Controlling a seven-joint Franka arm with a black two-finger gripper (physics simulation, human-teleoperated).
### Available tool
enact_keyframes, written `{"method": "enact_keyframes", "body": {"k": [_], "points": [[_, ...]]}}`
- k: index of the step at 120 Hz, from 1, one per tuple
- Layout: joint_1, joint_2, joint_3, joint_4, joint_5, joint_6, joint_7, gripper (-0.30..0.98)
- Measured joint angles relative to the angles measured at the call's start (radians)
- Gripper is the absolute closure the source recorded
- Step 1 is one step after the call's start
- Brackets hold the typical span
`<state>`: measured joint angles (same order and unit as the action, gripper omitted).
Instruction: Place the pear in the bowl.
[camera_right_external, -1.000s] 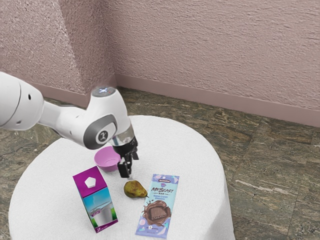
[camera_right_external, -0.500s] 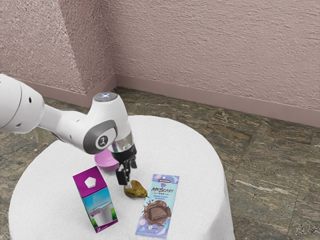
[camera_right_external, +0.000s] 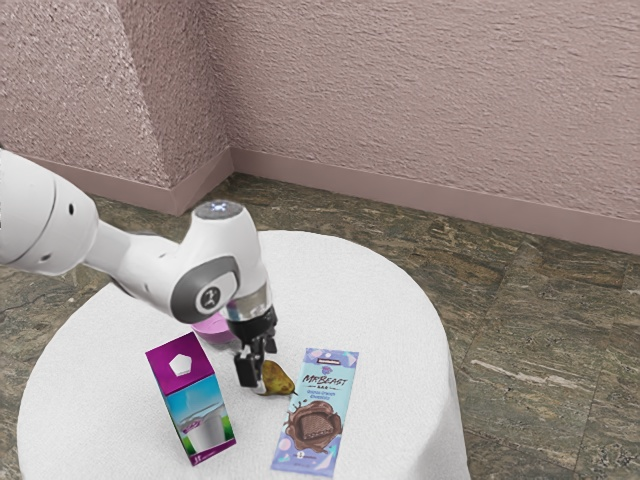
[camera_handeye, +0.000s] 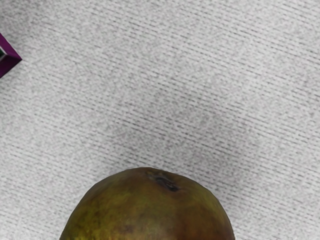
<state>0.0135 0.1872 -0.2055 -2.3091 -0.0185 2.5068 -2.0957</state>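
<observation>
Note claw (camera_right_external: 261, 376) spread, low at the pear (camera_right_external: 280, 380) on the surface (camera_right_external: 390, 310). Record bowl (camera_right_external: 209, 327) partly hidden behind arm (camera_right_external: 232, 245); log carton (camera_right_external: 203, 411) and chocolate bar (camera_right_external: 316, 412) near pear.

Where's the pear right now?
The pear is on the table by the pincer, between the purple carton toward the exterior view's left and the chocolate bar toward its right.

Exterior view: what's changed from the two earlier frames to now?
Gripper moved down to the pear and now hides its end nearest the carton. Whether it has taken hold, I can't tell. The arm lowered with it, covering more of the bowl. Pear, bowl, carton and chocolate bar: no visible move.
</observation>
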Motion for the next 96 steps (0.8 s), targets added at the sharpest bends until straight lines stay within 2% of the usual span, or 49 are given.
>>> {"method": "enact_keyframes", "body": {"k": [96], "points": [[0.000,0.038,-0.008,-0.001,0.004,0.043,-0.001,0.01]]}}
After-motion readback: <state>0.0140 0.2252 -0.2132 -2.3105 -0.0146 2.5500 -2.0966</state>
